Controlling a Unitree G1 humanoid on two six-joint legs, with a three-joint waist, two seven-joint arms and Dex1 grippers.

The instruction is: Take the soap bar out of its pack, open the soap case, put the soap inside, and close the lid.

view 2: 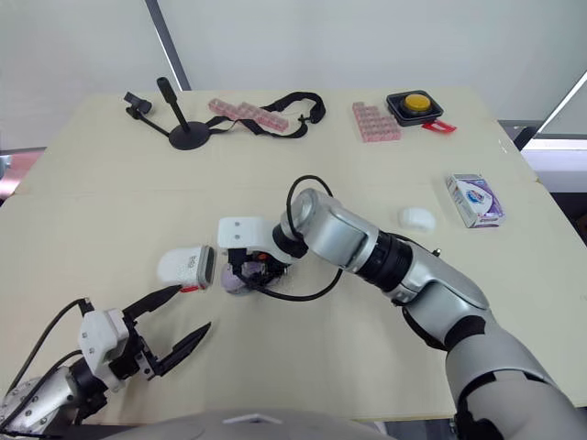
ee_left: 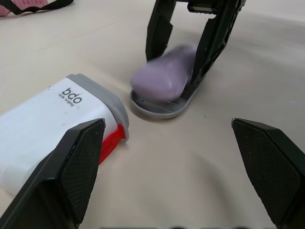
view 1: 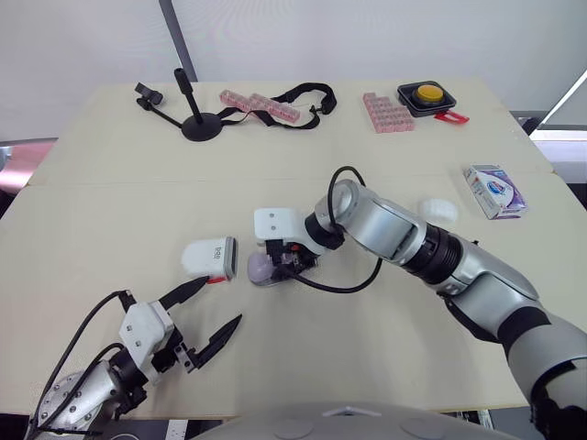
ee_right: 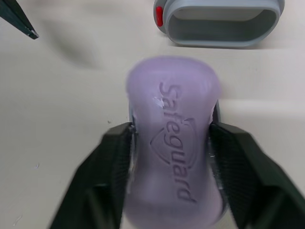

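A lavender soap bar (ee_right: 171, 138) is pinched between my right gripper's (view 1: 273, 264) two black fingers, and it sits tilted on the low grey tray (ee_left: 157, 107) of the soap case in the middle of the table. Just left of it, the case's white cover (view 1: 209, 258), with a grey rim and a red latch, lies on its side with its mouth toward the soap. My left gripper (view 1: 211, 312) hovers open near the table's front, just short of the cover, holding nothing. The blue-and-white soap pack (view 1: 495, 191) lies at the right.
A small white lump (view 1: 438, 209) lies near the pack. Along the far edge stand a black stand (view 1: 197, 124), a black strap with pink pill boxes (view 1: 260, 105), another pink box (view 1: 387, 112) and a yellow button (view 1: 427, 94).
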